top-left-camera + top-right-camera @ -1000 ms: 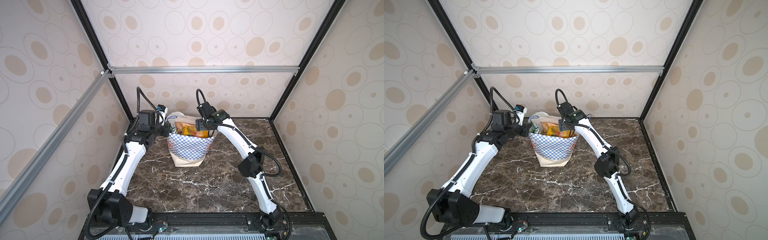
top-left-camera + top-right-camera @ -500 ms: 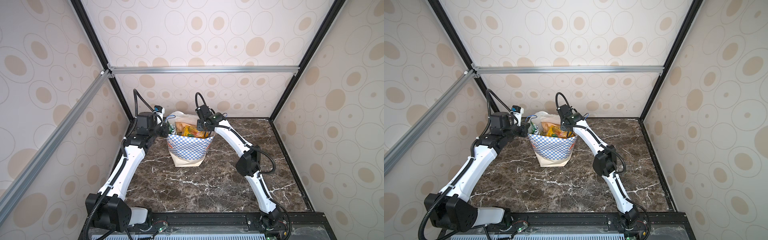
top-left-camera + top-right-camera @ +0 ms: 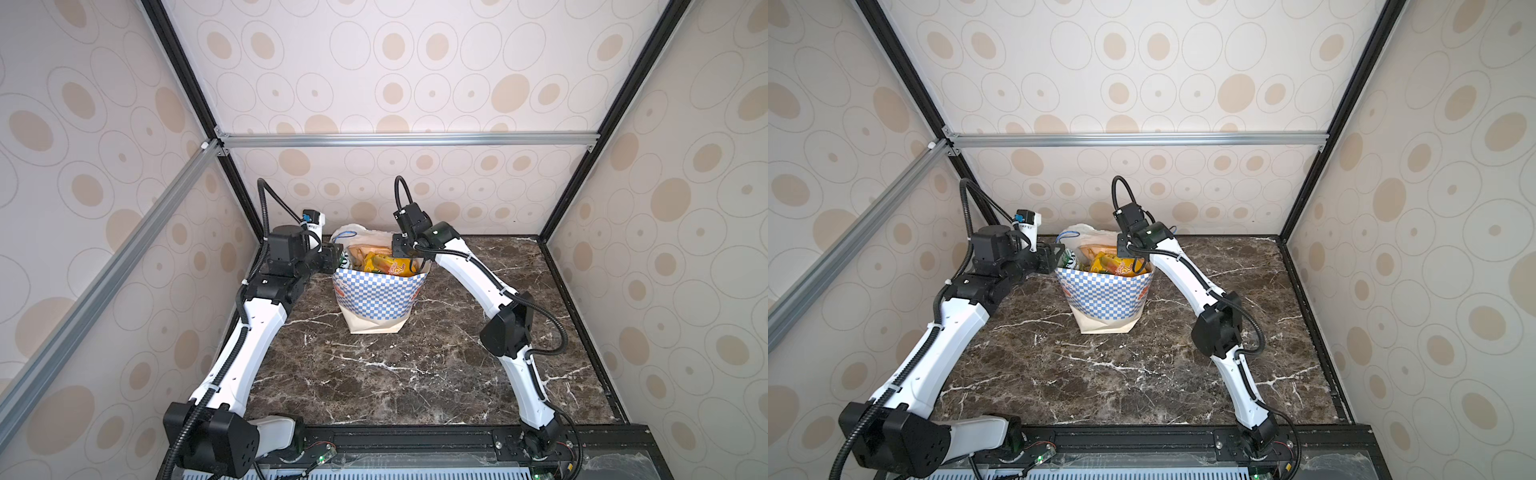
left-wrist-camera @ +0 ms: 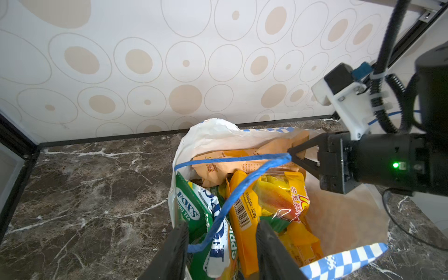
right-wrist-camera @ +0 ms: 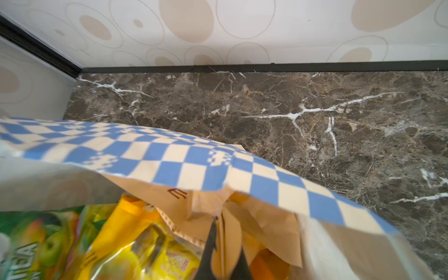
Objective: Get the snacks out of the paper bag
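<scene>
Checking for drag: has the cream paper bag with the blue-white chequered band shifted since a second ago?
No. The paper bag stands where it stood against the white-veined marble tabletop.

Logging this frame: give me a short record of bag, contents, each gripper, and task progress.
bag: paper bag upright on the marble table, mouth open
contents: green packet, yellow packet, tan pouch, all inside
left gripper: open, fingers astride the blue cord handle at the rim
right gripper: shut on the tan pouch inside the bag
progress: no snack out yet
</scene>
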`<move>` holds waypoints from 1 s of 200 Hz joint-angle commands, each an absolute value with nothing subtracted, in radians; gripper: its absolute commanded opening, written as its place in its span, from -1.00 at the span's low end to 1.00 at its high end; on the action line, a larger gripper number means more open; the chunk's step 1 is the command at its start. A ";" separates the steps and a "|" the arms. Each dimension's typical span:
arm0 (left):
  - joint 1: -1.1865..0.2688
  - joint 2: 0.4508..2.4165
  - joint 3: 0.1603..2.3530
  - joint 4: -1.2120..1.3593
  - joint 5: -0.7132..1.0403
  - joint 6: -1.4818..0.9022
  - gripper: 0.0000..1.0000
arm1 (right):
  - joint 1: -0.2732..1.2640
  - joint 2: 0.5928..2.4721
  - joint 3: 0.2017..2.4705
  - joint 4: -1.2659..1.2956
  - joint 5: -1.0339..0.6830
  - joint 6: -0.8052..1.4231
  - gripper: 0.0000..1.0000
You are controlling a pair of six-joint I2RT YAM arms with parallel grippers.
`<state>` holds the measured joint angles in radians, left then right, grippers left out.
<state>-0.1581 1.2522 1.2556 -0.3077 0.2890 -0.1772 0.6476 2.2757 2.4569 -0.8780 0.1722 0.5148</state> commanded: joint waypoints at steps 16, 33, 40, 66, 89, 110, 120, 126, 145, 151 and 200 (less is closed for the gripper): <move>-0.158 1.165 1.254 -0.305 0.303 -0.182 0.17 | 0.663 2.182 2.460 -0.828 0.130 0.520 -1.00; -0.160 1.131 1.239 -0.306 0.321 -0.177 0.32 | 0.665 2.169 2.469 -0.824 0.126 0.521 -1.00; -0.160 1.120 1.238 -0.311 0.336 -0.175 0.36 | 0.665 2.163 2.472 -0.824 0.123 0.522 -1.00; -0.163 1.080 1.235 -0.306 0.436 -0.174 0.51 | 0.674 2.137 2.477 -0.818 0.115 0.526 -1.00; -0.169 1.056 1.247 -0.303 0.543 -0.164 0.63 | 0.683 2.114 2.486 -0.809 0.114 0.526 -1.00; -0.179 1.037 1.262 -0.301 0.615 -0.158 0.71 | 0.688 2.093 2.503 -0.810 0.115 0.525 -1.00; -0.185 1.027 1.265 -0.298 0.644 -0.159 0.73 | 0.691 2.080 2.510 -0.810 0.114 0.525 -1.00; -0.190 1.020 1.270 -0.296 0.657 -0.158 0.76 | 0.692 2.072 2.513 -0.808 0.115 0.524 -1.00; -0.212 1.000 1.274 -0.284 0.688 -0.153 0.80 | 0.699 2.040 2.530 -0.810 0.118 0.518 -1.00; -0.219 0.993 1.267 -0.275 0.692 -0.146 0.80 | 0.701 2.028 2.536 -0.809 0.120 0.513 -1.00; -0.304 0.988 1.239 -0.273 0.706 -0.073 0.95 | 0.705 1.903 2.555 -0.800 0.185 0.467 -1.00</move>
<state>-0.2634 0.9920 1.2381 -0.2901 0.6655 -0.1390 0.7002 1.9930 2.5122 -0.8288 0.1356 0.4992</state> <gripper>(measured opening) 0.970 0.043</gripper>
